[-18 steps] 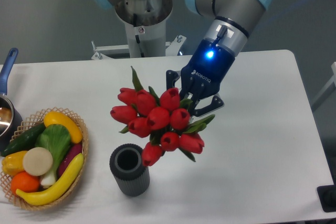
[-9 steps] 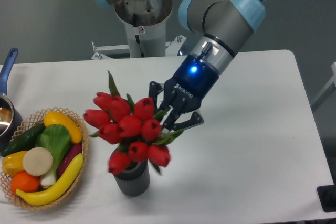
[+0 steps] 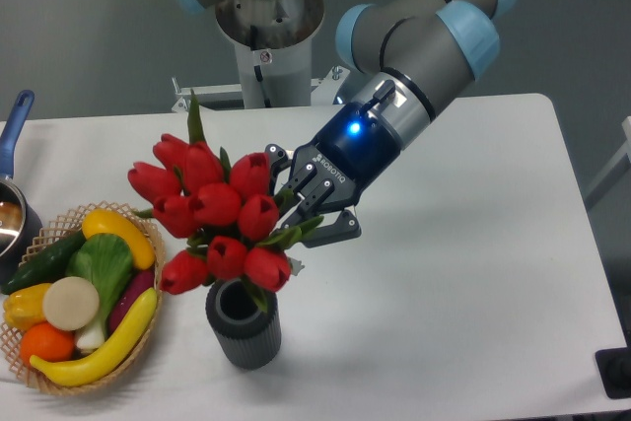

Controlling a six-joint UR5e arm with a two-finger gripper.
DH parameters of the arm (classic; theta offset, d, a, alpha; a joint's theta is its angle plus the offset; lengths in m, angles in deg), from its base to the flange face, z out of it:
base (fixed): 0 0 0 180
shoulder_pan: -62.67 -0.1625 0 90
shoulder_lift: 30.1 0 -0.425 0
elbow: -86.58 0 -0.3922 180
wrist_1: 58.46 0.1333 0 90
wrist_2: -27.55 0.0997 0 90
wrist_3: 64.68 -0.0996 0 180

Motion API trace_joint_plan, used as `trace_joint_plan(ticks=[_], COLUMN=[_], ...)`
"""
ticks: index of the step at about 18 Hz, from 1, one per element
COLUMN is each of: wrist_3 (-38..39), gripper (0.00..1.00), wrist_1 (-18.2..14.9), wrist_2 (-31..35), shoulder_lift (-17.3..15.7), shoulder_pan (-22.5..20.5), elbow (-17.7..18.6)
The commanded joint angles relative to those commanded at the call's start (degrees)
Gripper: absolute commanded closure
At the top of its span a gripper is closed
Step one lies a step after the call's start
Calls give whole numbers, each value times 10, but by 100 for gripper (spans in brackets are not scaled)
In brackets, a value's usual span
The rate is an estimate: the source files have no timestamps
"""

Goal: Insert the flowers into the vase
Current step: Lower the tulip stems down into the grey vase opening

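Presently: tool (image 3: 301, 212) clamped on flowers (image 3: 212, 209), above vase (image 3: 243, 323); wicker basket (image 3: 148, 288) of produce just left, on tabletop (image 3: 473, 273).

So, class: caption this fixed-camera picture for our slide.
Gripper holds red tulips tilted above the grey vase.

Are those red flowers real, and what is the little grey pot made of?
The flowers look fake: smooth, even, slightly glossy buds, probably plastic or foam. The vase looks like matte dark grey plastic or rubber, with fine ribs down its side and no shine. Neither is certain from here.
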Motion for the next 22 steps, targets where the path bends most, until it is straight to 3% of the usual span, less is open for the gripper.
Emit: trace_joint_plan(ticks=[6,19,22], wrist_3=[-43,-54,-65], gripper=[76,76,77], wrist_1=[0,0,0], wrist_2=[-48,-61,-75], shoulder_lift=[32,69,70], shoulder_pan=[13,24,21], elbow=[13,27,53])
